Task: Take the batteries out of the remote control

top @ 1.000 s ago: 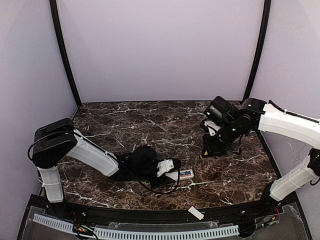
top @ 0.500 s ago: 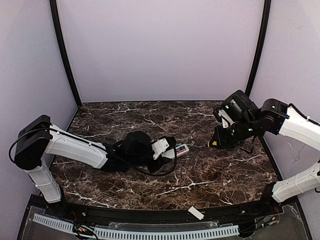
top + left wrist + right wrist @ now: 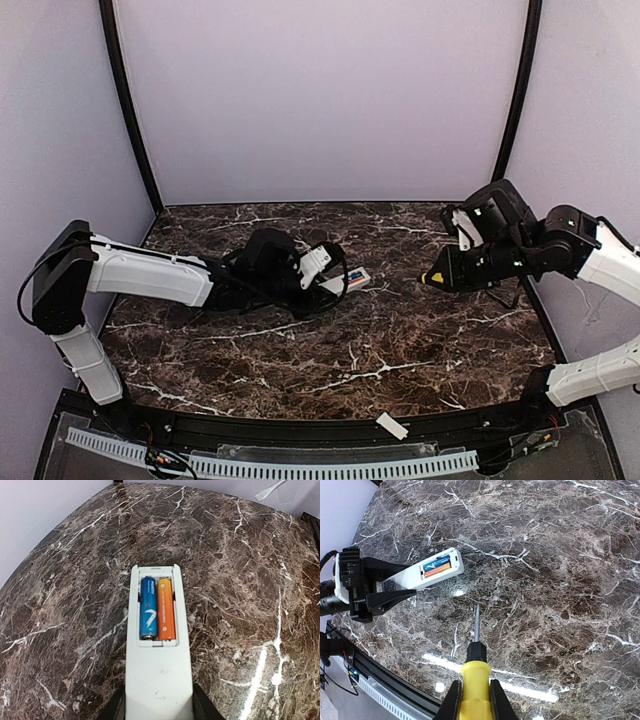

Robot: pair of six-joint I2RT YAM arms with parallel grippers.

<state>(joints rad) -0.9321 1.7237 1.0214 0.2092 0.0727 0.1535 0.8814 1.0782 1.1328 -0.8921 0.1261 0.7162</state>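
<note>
**A:** Where's the remote control [image 3: 158, 680] right now?

**B:** It's clamped at its tail end in the left gripper [image 3: 159, 711], one finger on each long edge, jaws only partly apart. The white bar sticks straight out from that hand over the marble table [image 3: 400, 350]. Whether it rests on the surface or hangs just above it, I can't tell.

**A:** And the batteries [image 3: 165, 610]?

**B:** Both sit in the open bay, blue next to orange, lying along the remote's length. The bay is at the free end, the end farthest from the left fingers.

**A:** So which arm is nearer to them?

**B:** The left one holds the body, but the right one has the open approach. The remote's long axis runs from the left hand out toward the right arm, battery end first.

**A:** What's the right hand doing?

**B:** The right gripper [image 3: 475, 702] is clenched on the yellow handle of the screwdriver [image 3: 476, 672]. Its shaft points toward the remote and the tip is well short of the bay, touching nothing. My read is that the tip has to travel forward and left to reach the cells.
</note>
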